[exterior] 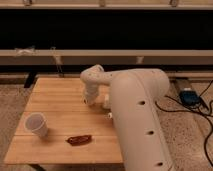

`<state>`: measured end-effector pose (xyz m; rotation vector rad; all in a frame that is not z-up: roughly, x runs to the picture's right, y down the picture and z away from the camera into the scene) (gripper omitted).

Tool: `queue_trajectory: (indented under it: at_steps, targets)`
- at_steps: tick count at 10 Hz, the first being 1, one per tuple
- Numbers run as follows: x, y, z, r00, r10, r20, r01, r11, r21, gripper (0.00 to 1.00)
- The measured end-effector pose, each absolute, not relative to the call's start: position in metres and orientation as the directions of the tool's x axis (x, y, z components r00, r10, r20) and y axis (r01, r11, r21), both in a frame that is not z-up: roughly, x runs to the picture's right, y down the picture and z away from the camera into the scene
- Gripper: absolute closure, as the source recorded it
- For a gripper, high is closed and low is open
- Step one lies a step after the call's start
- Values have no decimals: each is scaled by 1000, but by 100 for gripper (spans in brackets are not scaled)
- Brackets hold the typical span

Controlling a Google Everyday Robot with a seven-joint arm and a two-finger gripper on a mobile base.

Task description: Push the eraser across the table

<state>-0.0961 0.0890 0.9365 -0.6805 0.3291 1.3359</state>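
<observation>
Eraser out of sight: no small black block shows anywhere on the open planks of the worktop (55,95), so I judge it lies either right under my fingers (91,101) or behind the bulk of my arm (140,115). I cannot say which.

My fingers are down low at the middle of the worktop, towards its far half, with the wrist bent steeply over them. Whether they are spread or pressed together cannot be told from here. That low, tucked posture suits a push rather than a lift: a tip kept close to the wood can bear sideways against a flat block without riding over it.

Just beside the arm's casing, nearer the front, sits what looks like a small white block (109,115), too small to be sure of. It is not the thing to move, and I would steer the push away from it.

Well apart on the near left stands a white cup (37,125), upright with its mouth up. A reddish-brown oblong item (80,140) lies flat near the front edge, between the cup and the arm. Both sit clear of my fingers, which leaves open wood to the left and towards the far edge for a sliding stroke.
</observation>
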Motion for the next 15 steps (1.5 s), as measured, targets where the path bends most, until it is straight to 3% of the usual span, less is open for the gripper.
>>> queue_trajectory:
  at_steps: [12, 15]
  targets:
    - [-86, 58, 949, 172, 829, -532, -964, 31, -264, 100]
    - [-68, 46, 930, 185, 848, -496, -951, 27, -308, 100]
